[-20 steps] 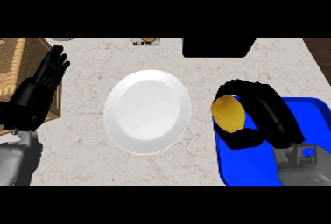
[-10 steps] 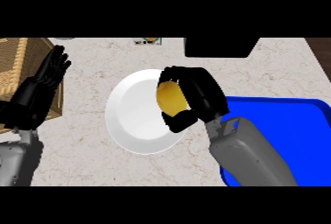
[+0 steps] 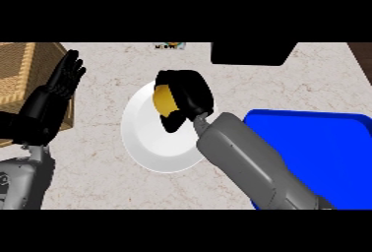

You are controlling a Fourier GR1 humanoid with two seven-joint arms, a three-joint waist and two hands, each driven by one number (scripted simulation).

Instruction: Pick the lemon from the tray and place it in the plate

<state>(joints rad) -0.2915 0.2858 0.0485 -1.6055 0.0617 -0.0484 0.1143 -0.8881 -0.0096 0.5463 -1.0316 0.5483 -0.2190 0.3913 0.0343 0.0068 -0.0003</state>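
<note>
The yellow lemon (image 3: 163, 98) is held over the upper part of the white plate (image 3: 149, 142), with my right hand (image 3: 187, 96) shut on it; fingers curl over its top and the thumb hooks under it. Whether the lemon touches the plate cannot be told. The blue tray (image 3: 320, 147) lies at the right, with my grey right forearm crossing its left edge. My left hand (image 3: 51, 101) rests open at the left, fingers up.
A wicker basket (image 3: 18, 74) stands at the far left behind the left hand. A black box (image 3: 251, 53) sits at the counter's back edge right of centre. A small item (image 3: 169, 46) lies at the back edge.
My right hand has carried the lemon leftward from the tray's left edge to over the plate, then a little further up-left. The left hand has stayed put.
</note>
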